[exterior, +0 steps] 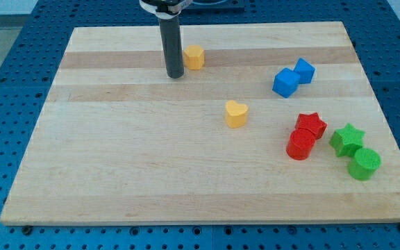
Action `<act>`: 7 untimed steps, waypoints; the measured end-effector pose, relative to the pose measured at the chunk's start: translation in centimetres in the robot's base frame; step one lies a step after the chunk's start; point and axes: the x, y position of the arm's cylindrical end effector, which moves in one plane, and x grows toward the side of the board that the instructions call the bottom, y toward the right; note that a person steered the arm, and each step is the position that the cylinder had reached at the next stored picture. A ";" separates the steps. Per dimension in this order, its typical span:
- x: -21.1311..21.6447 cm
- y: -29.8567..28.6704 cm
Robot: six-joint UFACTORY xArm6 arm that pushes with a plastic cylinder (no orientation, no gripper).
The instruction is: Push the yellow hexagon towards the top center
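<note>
The yellow hexagon (pixel 194 57) lies near the top of the wooden board (pixel 117 153), a little left of centre. My tip (pixel 175 75) rests on the board just to the hexagon's lower left, with a small gap between them. A yellow heart (pixel 236 114) lies near the middle of the board, below and to the right of the hexagon.
Two blue blocks (pixel 285 82) (pixel 303 71) touch at the upper right. A red star (pixel 311 125) and a red cylinder (pixel 301 145) sit at the right. A green star (pixel 347 139) and a green cylinder (pixel 364 164) lie further right.
</note>
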 end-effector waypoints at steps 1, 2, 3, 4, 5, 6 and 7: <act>-2.7 2.4; -4.6 5.2; -4.6 5.2; 0.2 8.2; 0.4 10.1; -1.5 10.4; -3.5 10.4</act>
